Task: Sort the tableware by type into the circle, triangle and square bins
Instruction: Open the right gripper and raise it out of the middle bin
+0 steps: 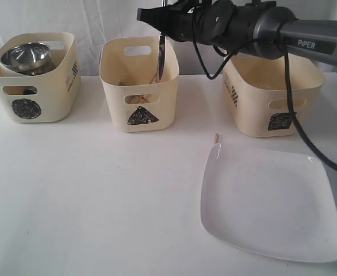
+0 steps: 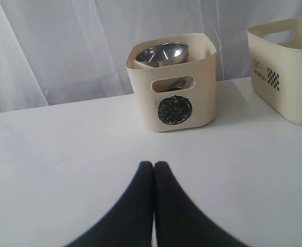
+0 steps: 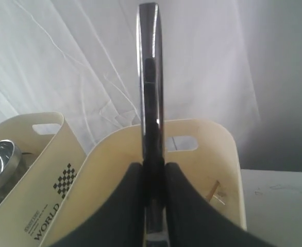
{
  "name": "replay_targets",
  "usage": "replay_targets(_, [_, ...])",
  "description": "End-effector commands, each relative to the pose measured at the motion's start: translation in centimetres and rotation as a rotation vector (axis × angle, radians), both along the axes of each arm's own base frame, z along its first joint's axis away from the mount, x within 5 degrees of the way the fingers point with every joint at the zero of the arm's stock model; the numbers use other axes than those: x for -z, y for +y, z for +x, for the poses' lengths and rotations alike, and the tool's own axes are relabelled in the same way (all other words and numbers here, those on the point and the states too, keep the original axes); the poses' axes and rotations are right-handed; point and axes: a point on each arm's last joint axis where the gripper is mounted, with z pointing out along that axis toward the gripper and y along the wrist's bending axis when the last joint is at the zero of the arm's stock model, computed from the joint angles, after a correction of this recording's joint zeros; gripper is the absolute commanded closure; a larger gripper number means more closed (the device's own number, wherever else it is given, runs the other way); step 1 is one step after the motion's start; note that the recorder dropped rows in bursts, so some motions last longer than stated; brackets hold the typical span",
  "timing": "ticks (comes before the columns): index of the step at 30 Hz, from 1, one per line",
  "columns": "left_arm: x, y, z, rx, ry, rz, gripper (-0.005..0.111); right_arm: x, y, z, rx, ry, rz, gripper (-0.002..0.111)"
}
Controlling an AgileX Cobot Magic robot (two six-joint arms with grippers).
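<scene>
My right gripper (image 1: 157, 20) (image 3: 153, 167) is shut on a steel knife (image 1: 161, 57) (image 3: 151, 92). It holds the knife upright over the triangle bin (image 1: 140, 92) (image 3: 202, 149), with the lower end hanging inside the bin's rim. A wooden chopstick (image 3: 213, 191) lies in that bin. Steel ware (image 1: 25, 56) (image 2: 164, 53) is stacked in the circle bin (image 1: 33, 86) (image 2: 174, 98). The large white plate (image 1: 269, 201) lies on the table in front of the square bin (image 1: 272, 100). In the left wrist view my left gripper (image 2: 154, 164) is shut and empty, well above bare table.
A wooden stick end (image 1: 216, 138) pokes out from under the plate's far edge. The three cream bins stand in a row along the back, before a white curtain. The right arm (image 1: 306, 40) reaches across above the square bin.
</scene>
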Motion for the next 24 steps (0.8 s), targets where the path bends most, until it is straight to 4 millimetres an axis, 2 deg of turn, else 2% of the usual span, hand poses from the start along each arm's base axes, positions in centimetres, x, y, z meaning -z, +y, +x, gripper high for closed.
replay_targets(1, [0.0,0.0,0.0,-0.001,-0.009,0.002,0.107,-0.2,0.1,0.0,-0.006,-0.003,-0.001,0.104])
replay_targets(5, [0.0,0.0,0.0,-0.001,-0.009,0.002,0.107,-0.2,0.1,0.0,-0.006,-0.003,-0.001,0.093])
replay_targets(10, [0.0,0.0,0.0,-0.001,-0.009,0.002,0.107,0.0,0.5,-0.2,-0.029,0.02,-0.019,0.068])
replay_targets(14, [0.0,0.0,0.0,-0.001,-0.009,0.002,0.107,0.1,0.7,-0.5,-0.067,0.052,-0.055,0.068])
replay_targets(17, [0.0,0.0,0.0,-0.001,-0.009,0.002,0.107,-0.4,0.9,-1.1,-0.104,0.07,-0.097,0.071])
replay_targets(22, [0.0,0.0,0.0,-0.001,-0.009,0.002,0.107,-2.1,0.4,-3.0,-0.15,0.086,-0.168,0.076])
replay_targets(24, [0.0,0.0,0.0,-0.001,-0.009,0.002,0.107,-2.7,-0.4,-3.9,-0.147,0.088,-0.186,0.076])
